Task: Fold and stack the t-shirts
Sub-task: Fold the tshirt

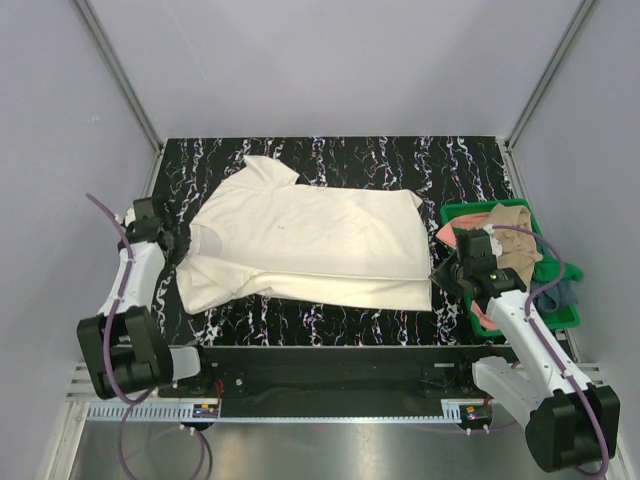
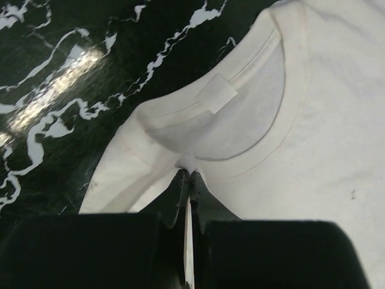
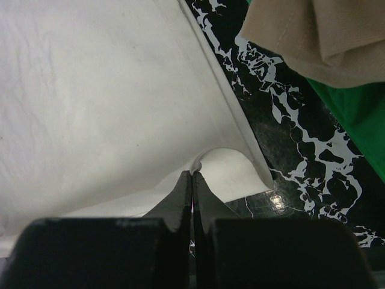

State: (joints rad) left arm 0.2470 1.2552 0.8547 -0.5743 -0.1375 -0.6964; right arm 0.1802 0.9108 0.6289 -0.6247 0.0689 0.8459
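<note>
**Cream t-shirt (image 1: pixel 310 250) pinched at collar and hem**

Spread across the black marbled table (image 1: pixel 400 160), with the collar toward the left arm, the hem toward the right arm and one sleeve pointing to the far edge. Along the near side, a long straight line in the cloth with a second layer showing below it.

At the collar end: left gripper (image 2: pixel 188 174) with jaws closed to a slit, a thin pinch of cloth from the neckline rim caught between the tips. Just beyond the tips in the left wrist view, the neck opening and its sewn label (image 2: pixel 218 95).

At the hem end: right gripper (image 3: pixel 192 174) likewise closed tight, nipping a small raised fold of the cream cloth close to its hemmed edge, near the near right corner.

Right of the hem, at the table's right side: green bin (image 1: pixel 462 213) holding a tan t-shirt (image 1: pixel 510 235), with a salmon-pink t-shirt (image 1: pixel 446 232) draped at its left rim and a grey-blue t-shirt (image 1: pixel 562 295) at its right side. In the right wrist view, tan cloth hanging over the green wall, apart from the cream hem.
</note>
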